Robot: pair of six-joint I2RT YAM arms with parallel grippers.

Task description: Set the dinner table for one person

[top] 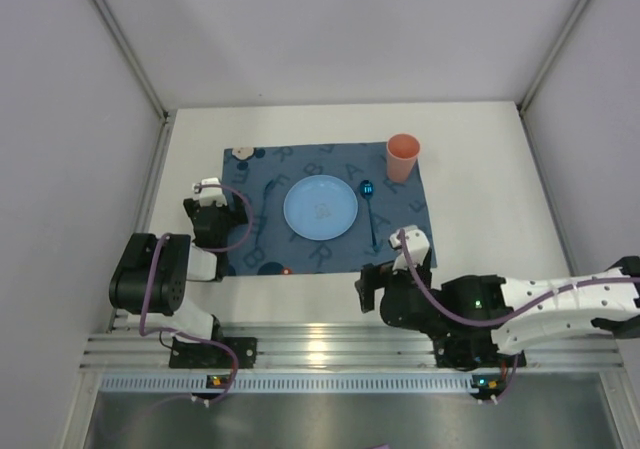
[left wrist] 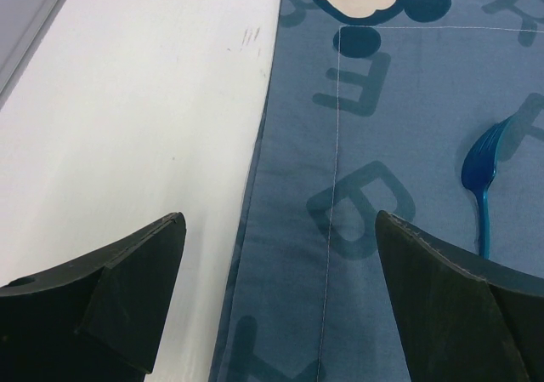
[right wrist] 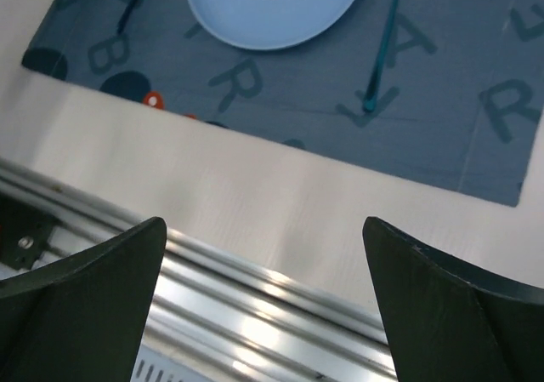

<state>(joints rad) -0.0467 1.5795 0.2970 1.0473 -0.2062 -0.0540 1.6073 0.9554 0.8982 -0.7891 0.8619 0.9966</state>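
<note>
We see the white bench [top: 480, 159] spread beneath everything, its rail [top: 320, 354] at 6 o'clock. On its cloth [top: 300, 159] the plate [top: 320, 207] sits central, with the fork [top: 268, 201] at 9, the spoon [top: 369, 209] at 3 and the cup [top: 402, 157] at 2. The left pincer [left wrist: 280, 220] and right pincer [right wrist: 263, 225] both gape, holding nothing.

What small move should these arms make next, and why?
Probably just draw both arms back from the cloth: the plate, blue utensil, spoon and cup already sit on it, and the left gripper and right gripper are open and empty, so nothing seems left to place.
</note>
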